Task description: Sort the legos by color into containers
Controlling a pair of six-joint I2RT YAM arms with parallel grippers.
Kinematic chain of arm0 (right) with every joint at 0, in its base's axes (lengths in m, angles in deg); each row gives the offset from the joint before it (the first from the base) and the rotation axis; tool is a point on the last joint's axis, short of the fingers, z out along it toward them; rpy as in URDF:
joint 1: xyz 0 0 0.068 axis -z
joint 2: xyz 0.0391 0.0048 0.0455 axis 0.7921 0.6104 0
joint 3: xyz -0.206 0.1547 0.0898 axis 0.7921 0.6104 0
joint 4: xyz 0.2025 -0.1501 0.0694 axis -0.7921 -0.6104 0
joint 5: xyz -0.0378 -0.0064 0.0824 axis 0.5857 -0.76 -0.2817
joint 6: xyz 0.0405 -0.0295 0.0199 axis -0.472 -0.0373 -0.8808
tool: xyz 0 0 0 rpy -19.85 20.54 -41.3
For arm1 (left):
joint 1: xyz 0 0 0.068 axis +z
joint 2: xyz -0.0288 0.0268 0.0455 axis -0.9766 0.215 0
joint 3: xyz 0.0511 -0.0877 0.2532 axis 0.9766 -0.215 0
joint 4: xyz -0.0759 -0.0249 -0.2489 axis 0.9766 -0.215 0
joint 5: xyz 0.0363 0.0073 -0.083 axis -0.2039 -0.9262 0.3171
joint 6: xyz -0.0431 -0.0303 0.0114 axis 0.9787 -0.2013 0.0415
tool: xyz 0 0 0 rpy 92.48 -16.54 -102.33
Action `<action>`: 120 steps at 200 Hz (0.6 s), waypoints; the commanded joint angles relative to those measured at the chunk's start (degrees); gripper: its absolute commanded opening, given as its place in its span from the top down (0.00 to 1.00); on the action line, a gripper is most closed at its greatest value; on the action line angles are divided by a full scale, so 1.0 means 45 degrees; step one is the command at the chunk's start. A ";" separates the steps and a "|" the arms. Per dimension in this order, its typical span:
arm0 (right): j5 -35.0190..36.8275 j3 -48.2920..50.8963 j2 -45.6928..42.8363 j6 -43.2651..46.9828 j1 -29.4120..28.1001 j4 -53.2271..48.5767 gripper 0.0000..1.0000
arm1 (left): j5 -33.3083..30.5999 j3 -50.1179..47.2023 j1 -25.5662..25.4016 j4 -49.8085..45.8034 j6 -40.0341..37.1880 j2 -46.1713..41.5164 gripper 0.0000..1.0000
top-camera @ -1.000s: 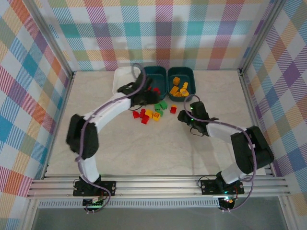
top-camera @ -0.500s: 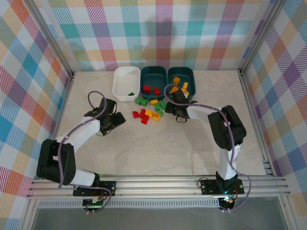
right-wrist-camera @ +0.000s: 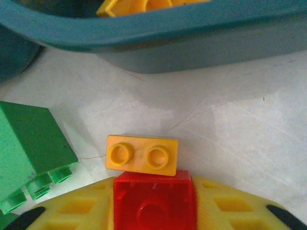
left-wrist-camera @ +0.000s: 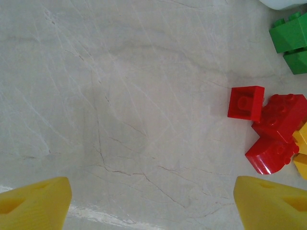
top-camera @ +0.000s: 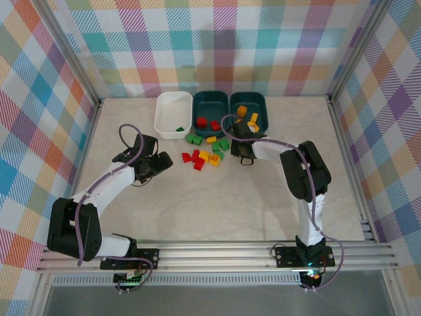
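Observation:
Three containers stand at the back: a white tub [top-camera: 170,108] with one green lego, a teal tub [top-camera: 210,95] holding red legos [top-camera: 208,123], and a teal tub [top-camera: 265,109] holding yellow legos [top-camera: 247,118]. Loose legos [top-camera: 205,151] in red, green and yellow lie in front of them. My right gripper [top-camera: 235,149] [right-wrist-camera: 154,206] is shut on a red lego [right-wrist-camera: 154,201]; a yellow lego [right-wrist-camera: 142,153] lies just beyond it and a green one [right-wrist-camera: 29,148] to its left. My left gripper [top-camera: 160,164] [left-wrist-camera: 153,201] stands open over bare table, with red legos [left-wrist-camera: 268,124] to its right.
The teal tub's wall [right-wrist-camera: 192,38] rises close ahead of the right gripper. Green legos [left-wrist-camera: 290,36] and the white tub's corner [left-wrist-camera: 288,4] sit at the upper right of the left wrist view. Checked walls and metal rails close in the marble table [top-camera: 217,204].
The left arm pulled back from the tubs to the table's left of the pile. The right gripper moved up to the pile by the tubs and closed on a red lego.

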 commanded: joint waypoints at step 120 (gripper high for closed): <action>-0.2122 -0.3310 -0.1335 0.1307 -0.0139 -0.1575 0.67 | 0.1443 0.0965 0.3099 -0.0662 0.1745 0.0989 0.02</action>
